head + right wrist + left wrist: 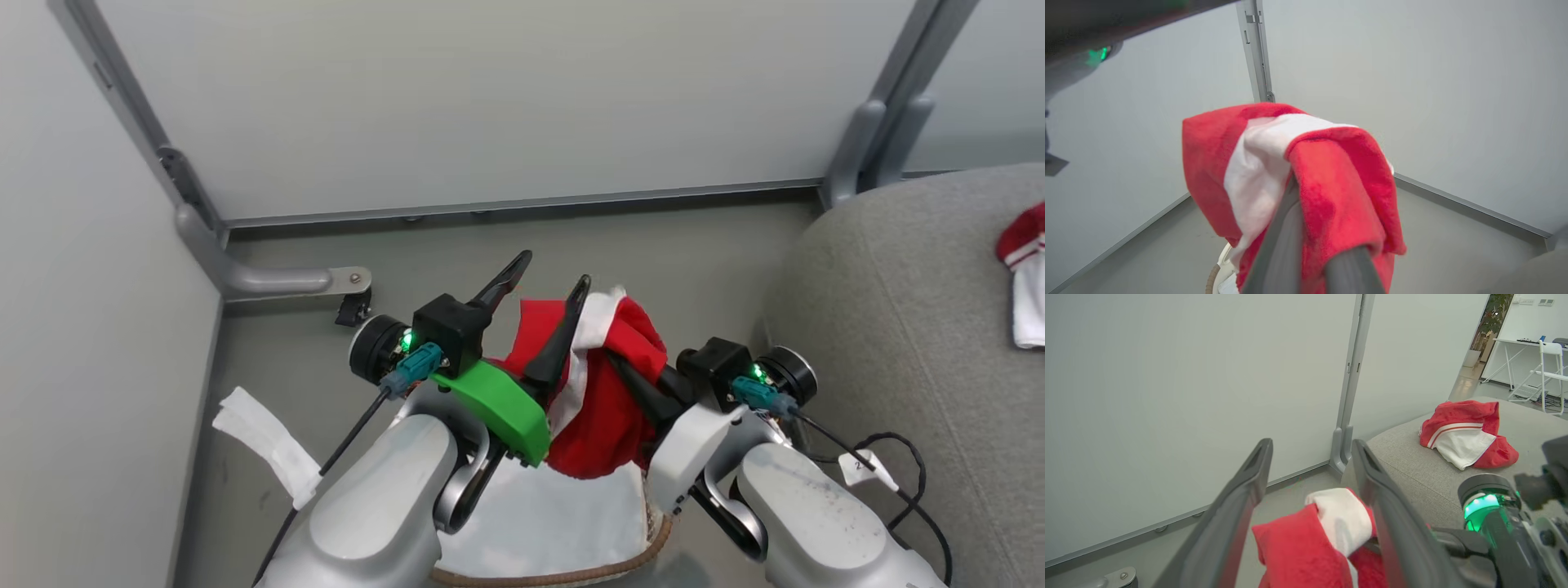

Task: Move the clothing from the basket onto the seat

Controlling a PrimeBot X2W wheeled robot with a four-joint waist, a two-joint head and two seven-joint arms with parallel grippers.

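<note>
So the garment (608, 400) is hanging in the air right over the basket (563, 578), a red bunch with white lining showing, not on the seat (890, 327) yet. The right gripper (633, 371) is pinched onto it. Its fingertips are buried in the fabric, so you can't see exactly where they bite, and on the right wrist view the stuff drapes right over both fingers.

The left gripper (555, 268) is spread wide and holding nothing. The red bunch sits low between its fingers (1249, 490), and I can't tell if it touches them.

The basket's mostly hidden under the arms. All you get is white liner (539, 514) and a bit of brown rim at the bottom.

The other garment (1466, 433) lies on the seat, well back from its rounded edge, and the head view cuts it off at the right.

The seat's edge is off to the robot's right of the basket, with grey floor (457, 245) running ahead to the wall panels (490, 98). A post (878, 139) stands at the seat's far corner.
</note>
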